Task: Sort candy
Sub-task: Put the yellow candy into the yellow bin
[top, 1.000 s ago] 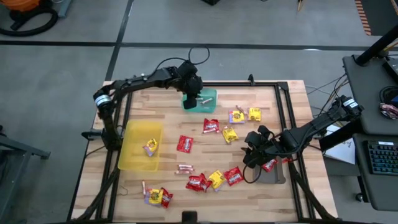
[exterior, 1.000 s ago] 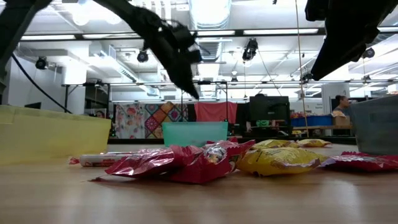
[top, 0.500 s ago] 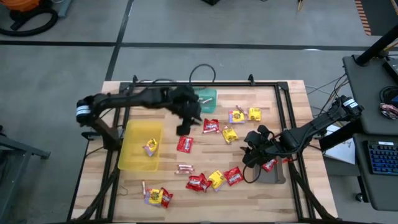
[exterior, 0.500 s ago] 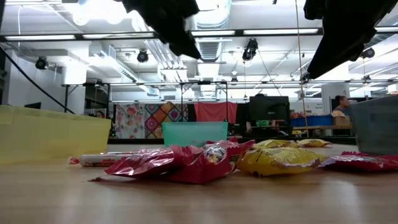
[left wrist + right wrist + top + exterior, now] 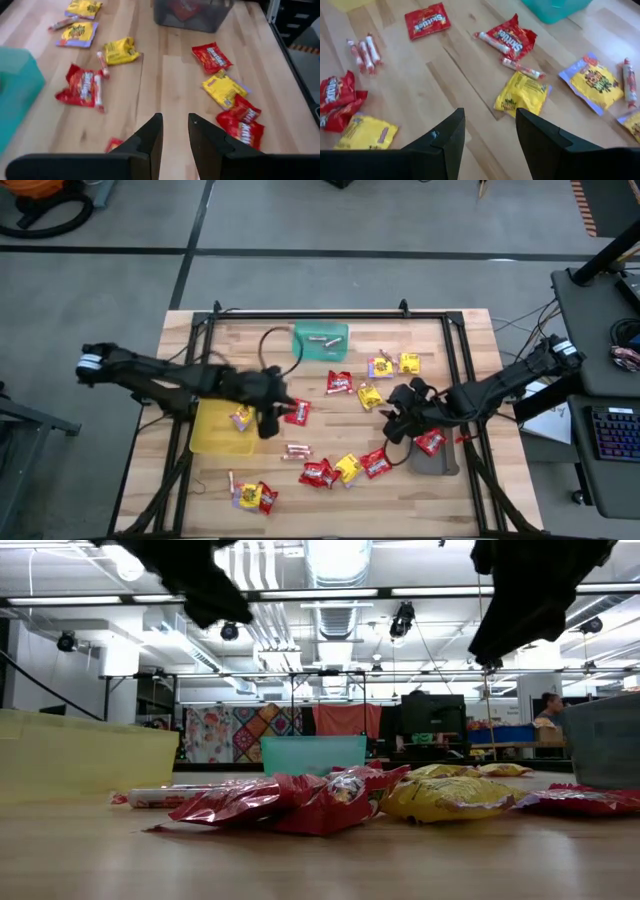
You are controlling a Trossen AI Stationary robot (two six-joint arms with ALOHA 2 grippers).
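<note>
Right now I have the left gripper (image 5: 268,423) well above the wooden bench, just off the yellow tray (image 5: 215,430) near the left edge. Its wrist camera shows its fingers (image 5: 150,137) set a little apart with nothing between them.

My right gripper (image 5: 392,420) hangs toward the right edge, beside the grey tray (image 5: 440,462); its fingers (image 5: 447,135) stand partly open and bare.

Candy lies scattered over the planks. Glossy, crinkled red packets (image 5: 297,411) sit mid-bench, more red ones (image 5: 318,473) bunch toward the near edge, and one red packet (image 5: 432,442) lies at the grey tray. Flat yellow packets (image 5: 370,396) with purple marks are mixed among them, one (image 5: 241,416) inside the yellow tray, and thin pinkish rolls (image 5: 296,450) lie side by side near the centre. A roll (image 5: 322,339) rests in the green tray (image 5: 320,352) at the far edge.

Both plastic trays at the left and far edges look translucent and box-shaped.
</note>
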